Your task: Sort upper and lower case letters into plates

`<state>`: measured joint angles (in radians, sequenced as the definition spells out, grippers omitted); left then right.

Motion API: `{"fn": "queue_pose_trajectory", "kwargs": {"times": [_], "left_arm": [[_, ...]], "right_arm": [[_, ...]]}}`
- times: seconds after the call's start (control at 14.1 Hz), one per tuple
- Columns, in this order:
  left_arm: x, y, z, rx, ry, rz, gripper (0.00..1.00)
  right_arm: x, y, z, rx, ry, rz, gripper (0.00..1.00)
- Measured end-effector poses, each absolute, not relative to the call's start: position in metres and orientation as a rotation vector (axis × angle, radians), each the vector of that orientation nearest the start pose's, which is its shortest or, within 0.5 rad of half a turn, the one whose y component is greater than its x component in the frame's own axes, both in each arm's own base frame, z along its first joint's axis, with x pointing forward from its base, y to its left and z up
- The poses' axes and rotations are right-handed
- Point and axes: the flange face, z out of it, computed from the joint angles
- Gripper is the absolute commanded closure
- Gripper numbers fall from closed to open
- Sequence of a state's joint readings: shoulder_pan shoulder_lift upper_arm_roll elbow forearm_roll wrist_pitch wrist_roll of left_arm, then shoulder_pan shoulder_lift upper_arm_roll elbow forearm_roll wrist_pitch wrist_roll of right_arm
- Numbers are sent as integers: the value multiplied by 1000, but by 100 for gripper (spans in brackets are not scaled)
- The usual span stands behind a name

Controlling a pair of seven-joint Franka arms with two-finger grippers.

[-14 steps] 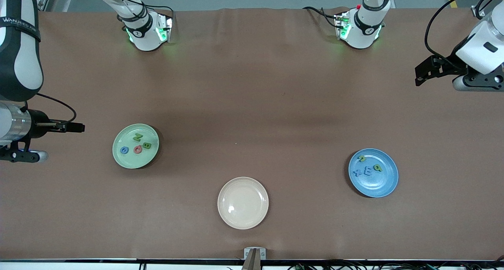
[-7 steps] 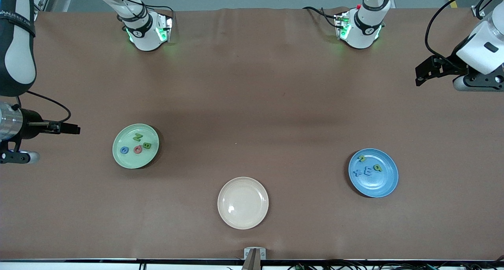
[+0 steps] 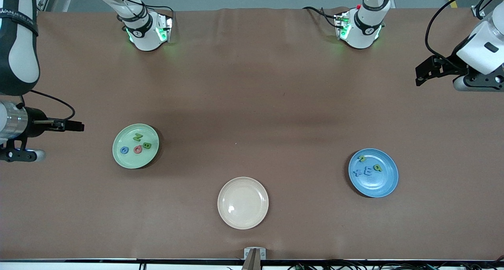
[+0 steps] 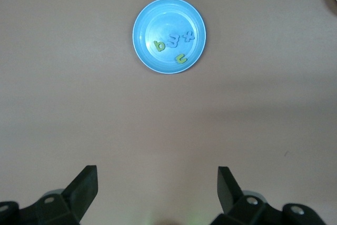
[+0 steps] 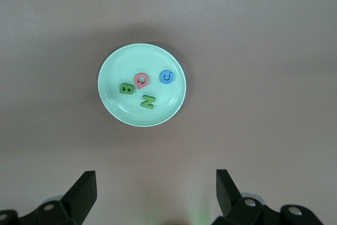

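A brown table (image 3: 252,85) carries three plates: green (image 3: 125,159), cream (image 3: 243,219) nearest the front camera, and blue (image 3: 380,185).

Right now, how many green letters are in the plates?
4: two in the green plate, at and; two in the blue plate, at and. None looks hidden.

table cover (image 3: 252,85): matt brown surface, smooth | cream plate (image 3: 243,219): glossy, smooth

You see four small flat toy letters (image 3: 136,144) in the round pale green plate (image 3: 125,161) toward the table's right-arm end, four more flat letters (image 3: 367,165) in the round blue plate (image 3: 380,186) toward its left-arm end, and the round cream plate (image 3: 243,219) between them, nearest the table's front-camera edge.
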<state>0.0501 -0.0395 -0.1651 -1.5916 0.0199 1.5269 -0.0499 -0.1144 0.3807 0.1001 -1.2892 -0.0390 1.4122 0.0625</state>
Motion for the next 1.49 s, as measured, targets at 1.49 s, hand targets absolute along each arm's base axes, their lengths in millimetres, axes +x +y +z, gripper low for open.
{"fn": "queue_pose_trajectory", "kwargs": {"times": [1.49], "left_arm": [[532, -61, 635, -3111, 108, 29, 0]], "right_arm": [[521, -16, 596, -3177, 129, 125, 0]]}}
